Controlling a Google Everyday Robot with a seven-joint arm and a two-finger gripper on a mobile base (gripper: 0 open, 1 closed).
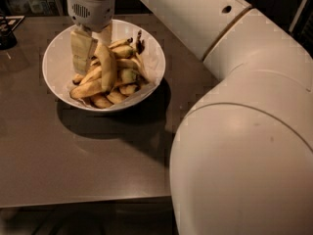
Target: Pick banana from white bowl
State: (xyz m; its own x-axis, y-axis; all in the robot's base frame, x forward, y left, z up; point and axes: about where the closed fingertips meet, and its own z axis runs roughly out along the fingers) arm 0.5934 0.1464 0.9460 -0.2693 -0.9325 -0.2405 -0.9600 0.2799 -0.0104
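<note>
Pincer (93, 52) in white bowl (57, 65) nr left rim, beside banana (108, 65)

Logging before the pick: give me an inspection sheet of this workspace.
Surface: glossy brown table, carrying the bowl's shadow.
Job's things: white bowl at the far left of the table; long banana stands steeply on top of the pile.
Clutter: shorter bananas in the bowl; dark object at the left edge.
Grippers: hand is down inside the bowl, beside the long banana.
Cables: nothing seen.
Surroundings: the robot's arm fills the right side; the background is dim.
</note>
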